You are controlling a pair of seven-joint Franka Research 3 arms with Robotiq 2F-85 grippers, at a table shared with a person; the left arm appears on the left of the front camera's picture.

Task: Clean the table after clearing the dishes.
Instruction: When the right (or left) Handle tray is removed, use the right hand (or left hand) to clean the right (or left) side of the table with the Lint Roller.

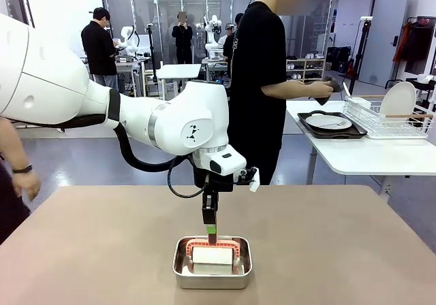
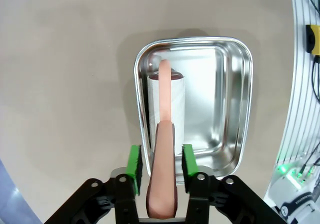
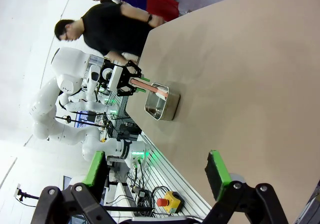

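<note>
Beige-brown and matte, the desk [image 1: 354, 250] is seen as one wide, even surface. A steel pan [image 1: 211, 282] is set close to its near edge, about midway along. Broad bare top is left open on both sides of the pan and beyond it, up to the far edge. In the left wrist view one long side of the pan lies near a desk edge, past which a ribbed metal rail [image 2: 300, 129] with cables runs.

The left end effector [image 2: 161, 160] is held above the pan, pointing down, with its green pads closing on the salmon-pink handle [image 2: 165, 104] of a white cleaning roller [image 1: 212, 256] that lies inside the pan. The right end effector [image 3: 156, 168] is spread wide with nothing between its pads, and it is kept well apart from the pan.

A person [image 1: 259, 80] stands past the far edge, turned toward a smaller white table [image 1: 368, 156] beyond the desk's far right corner. On that table a white plate [image 1: 327, 122] lies on a dark tray [image 1: 340, 134], beside a wire rack [image 1: 381, 125]. A second person's hand [image 1: 28, 182] is seen at the far left corner of the desk.
</note>
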